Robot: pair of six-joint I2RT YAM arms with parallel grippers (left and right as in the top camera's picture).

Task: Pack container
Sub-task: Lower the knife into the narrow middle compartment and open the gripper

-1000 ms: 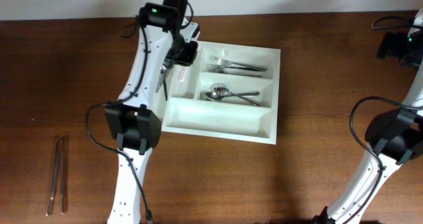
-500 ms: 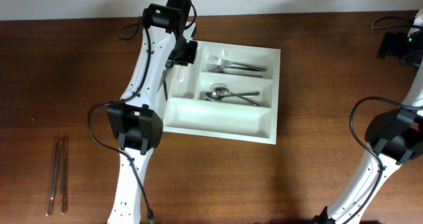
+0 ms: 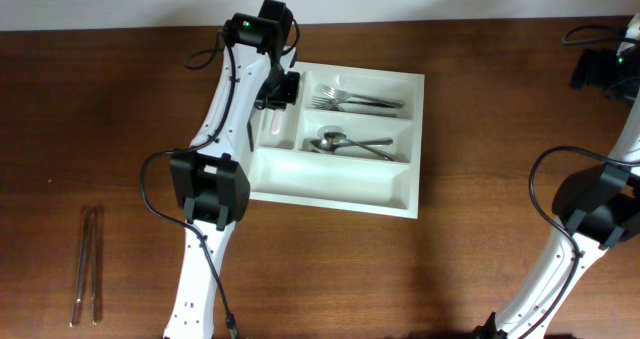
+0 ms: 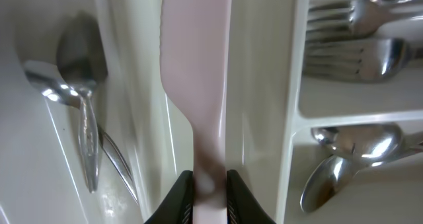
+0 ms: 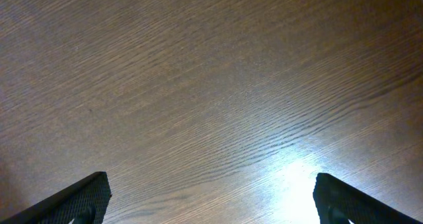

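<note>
The container [image 3: 330,185] is a white cutlery tray at the table's middle. My left gripper [image 3: 279,87] hangs over its far left corner, shut on a flat pale pink utensil [image 3: 271,122]. In the left wrist view the pink utensil [image 4: 195,52] lies along a narrow compartment between white walls [image 4: 264,85], with my left gripper [image 4: 210,192] clamped on its handle. A spoon [image 4: 82,85] lies in the compartment to its left. My right gripper [image 3: 600,71] is at the far right edge, and in its wrist view it [image 5: 211,201] stands wide open over bare wood.
Forks [image 3: 355,101] and spoons [image 3: 350,144] fill two long compartments; the front long one holds nothing. Metal tongs [image 3: 88,264] lie on the wood at the front left. The left arm hides the tray's left edge from overhead.
My left arm has shifted slightly lower, carrying the pink utensil over the narrow compartment. The right arm has not moved.
</note>
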